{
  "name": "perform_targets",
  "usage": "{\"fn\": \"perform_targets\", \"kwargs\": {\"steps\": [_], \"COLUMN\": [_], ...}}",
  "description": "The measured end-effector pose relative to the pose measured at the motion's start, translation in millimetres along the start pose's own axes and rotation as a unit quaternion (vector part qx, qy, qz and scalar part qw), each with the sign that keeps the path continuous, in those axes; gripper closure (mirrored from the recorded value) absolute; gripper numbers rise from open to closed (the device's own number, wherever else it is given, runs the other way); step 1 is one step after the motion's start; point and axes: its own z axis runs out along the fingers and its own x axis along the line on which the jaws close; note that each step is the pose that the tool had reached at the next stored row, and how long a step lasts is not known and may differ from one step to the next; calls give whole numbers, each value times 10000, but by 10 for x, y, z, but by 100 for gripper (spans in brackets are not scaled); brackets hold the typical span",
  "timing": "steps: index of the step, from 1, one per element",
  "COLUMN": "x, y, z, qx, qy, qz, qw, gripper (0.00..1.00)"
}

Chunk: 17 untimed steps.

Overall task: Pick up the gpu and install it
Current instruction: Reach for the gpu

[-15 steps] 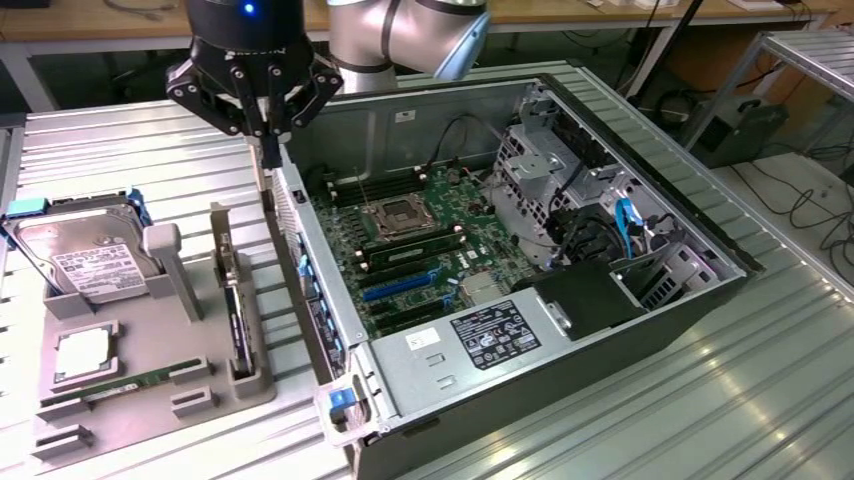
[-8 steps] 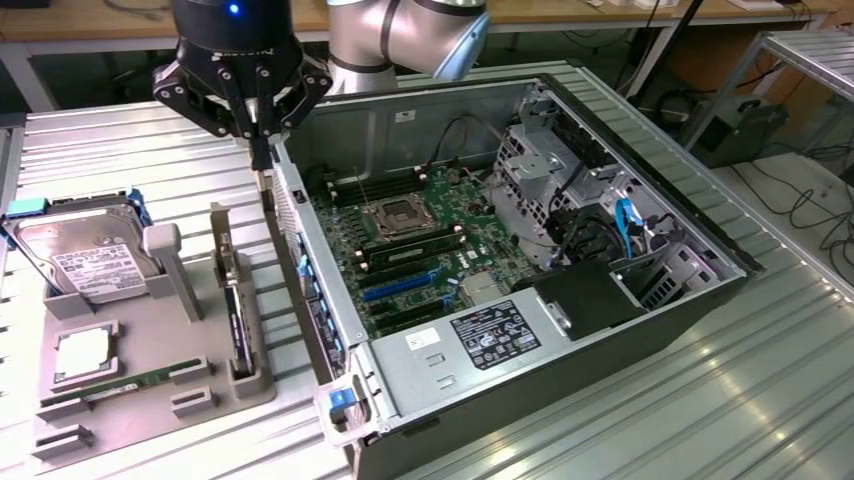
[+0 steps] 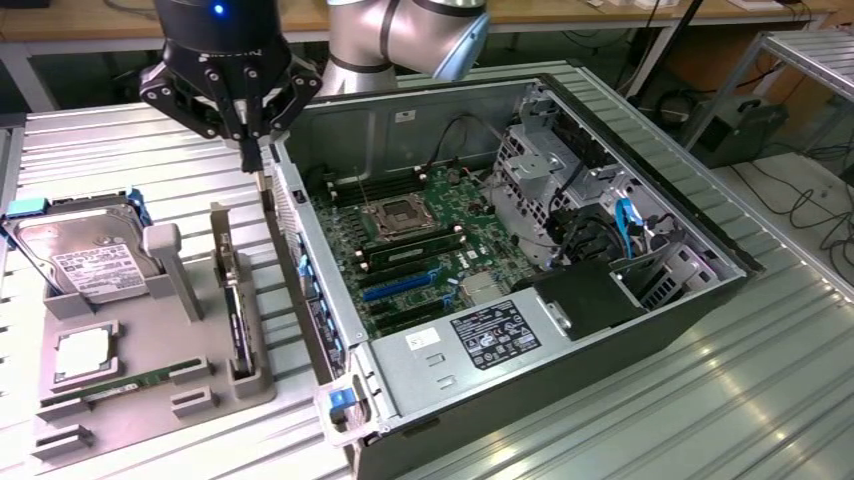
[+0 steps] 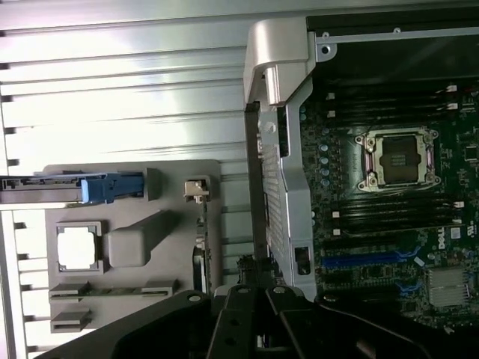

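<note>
We see the gripper (image 3: 248,158) with its fingers pressed together and nothing between them. It hangs above the ribbed table (image 3: 107,150), near the back edge of the open computer case (image 3: 601,370). The gpu (image 3: 236,320) stands on its edge in a slot of the grey holder tray (image 3: 160,340), just beside the case wall. The hard drive (image 3: 83,262) rests in the same tray, on the exterior view's left.
</note>
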Motion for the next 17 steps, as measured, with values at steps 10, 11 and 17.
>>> {"fn": "perform_targets", "kwargs": {"steps": [10, 11, 17], "x": [20, 21, 26], "y": [-7, -9, -41], "z": [0, 0, -1], "qx": [0, 0, 0], "qy": [0, 0, 0], "qz": [0, 1, 0], "qw": [10000, 10000, 10000], "gripper": [89, 89, 89]}}
